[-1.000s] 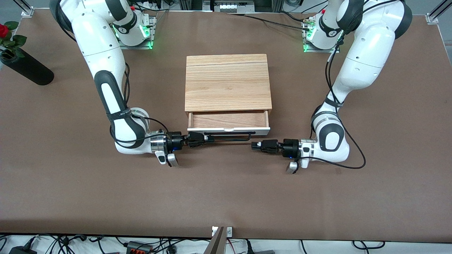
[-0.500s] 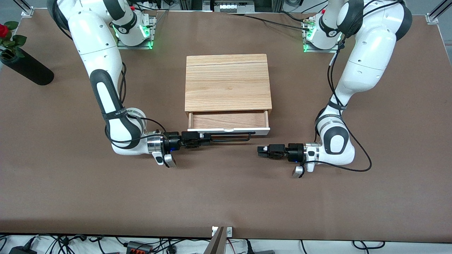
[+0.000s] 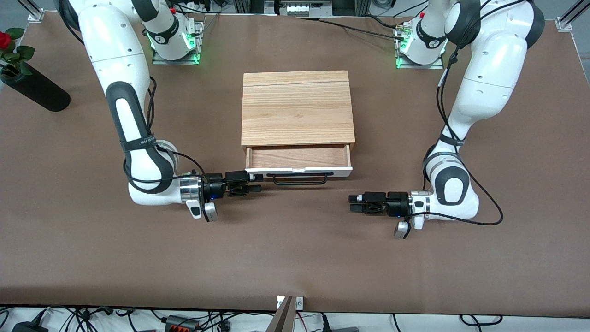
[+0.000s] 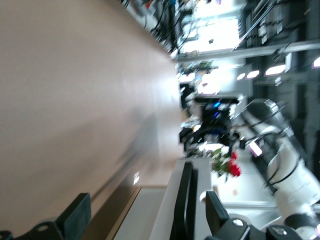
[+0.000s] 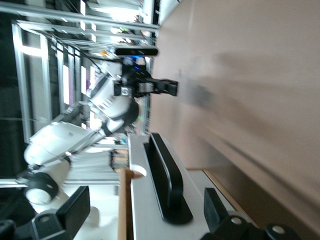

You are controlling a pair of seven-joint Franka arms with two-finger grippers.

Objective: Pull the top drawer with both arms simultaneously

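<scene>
right pincer (image 3: 251, 183): slid off handle (image 3: 299, 179), open | left pincer (image 3: 355, 203): drawn back from drawer (image 3: 299, 161)

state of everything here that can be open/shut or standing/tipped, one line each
top drawer: partly pulled out of the cabinet, nothing visible inside
black bar handle: free, no gripper on it
right gripper: open, at the handle's end toward the right arm
left gripper: open, over bare table
black vase with rose: standing

Even overhead light, soft shadows on the table (image 3: 295, 258); both wrist views blurred, with window glare.
</scene>
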